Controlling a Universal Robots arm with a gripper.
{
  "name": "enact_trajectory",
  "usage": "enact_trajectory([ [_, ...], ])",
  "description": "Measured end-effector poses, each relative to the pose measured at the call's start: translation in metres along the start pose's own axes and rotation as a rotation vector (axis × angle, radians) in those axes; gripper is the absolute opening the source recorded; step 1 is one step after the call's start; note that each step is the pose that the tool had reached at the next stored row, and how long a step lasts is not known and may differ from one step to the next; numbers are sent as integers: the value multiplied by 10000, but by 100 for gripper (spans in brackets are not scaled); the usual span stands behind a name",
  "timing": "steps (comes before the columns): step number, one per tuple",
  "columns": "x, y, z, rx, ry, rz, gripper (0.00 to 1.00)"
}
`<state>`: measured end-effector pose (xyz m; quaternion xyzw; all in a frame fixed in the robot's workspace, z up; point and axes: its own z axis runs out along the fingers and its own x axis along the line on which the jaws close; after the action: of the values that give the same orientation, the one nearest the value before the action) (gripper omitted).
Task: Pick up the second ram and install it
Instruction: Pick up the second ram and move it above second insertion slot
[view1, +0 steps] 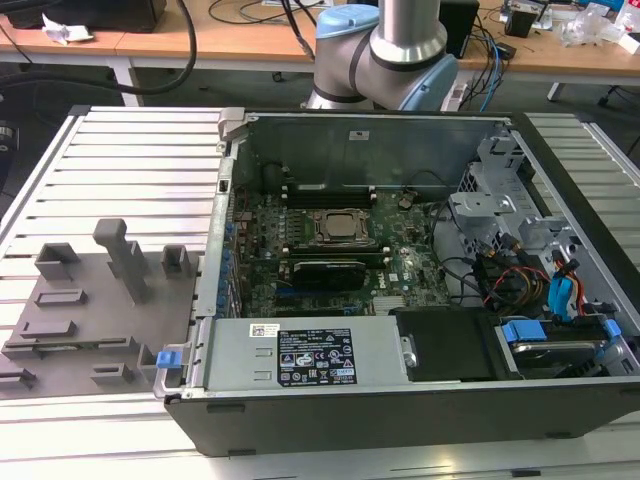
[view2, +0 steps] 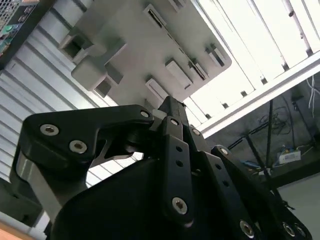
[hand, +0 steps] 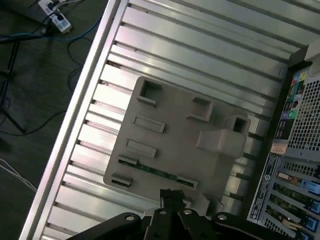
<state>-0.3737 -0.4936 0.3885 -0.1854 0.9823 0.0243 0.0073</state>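
Second ram (hand: 156, 171) sits on edge in a long groove near one rim of the gray fixture plate (hand: 175, 135), a thin green stick with its upper edge exposed. The groove probably holds it that way so it can be pinched from above. The plate rests on the slatted table (hand: 200, 55), just beside the open computer case (view1: 400, 400). The case lies on its side with the motherboard (view1: 400, 270) facing up, which likely keeps the carry short. In both wrist views the gripper (hand: 169, 192) hangs above the plate, apart from the stick and aimed close to it. Its fingers (view2: 172, 122) are pressed together with nothing between them.
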Motion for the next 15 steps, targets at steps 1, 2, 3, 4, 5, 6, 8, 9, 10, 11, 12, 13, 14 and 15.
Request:
enact_trajectory([
  [1,0,0,0,-8,16,-352,11],
  [2,0,0,0,-16,33,-707,11],
  [3,0,0,0,-22,43,-943,11],
  [4,0,0,0,-26,51,-1111,11],
  [5,0,0,0,-32,62,-1379,11],
  [6,0,0,0,-39,75,-1656,11],
  [8,0,0,0,-49,95,-2097,11],
  [9,0,0,0,-53,104,-2284,11],
  [10,0,0,0,-61,118,-2588,11],
  [11,0,0,0,-66,126,-2776,11],
  [12,0,0,0,-68,132,-2910,11],
  [13,0,0,0,-74,142,-3155,11],
  [14,0,0,0,-77,149,-3299,11],
  [15,0,0,0,-80,155,-3409,11],
])
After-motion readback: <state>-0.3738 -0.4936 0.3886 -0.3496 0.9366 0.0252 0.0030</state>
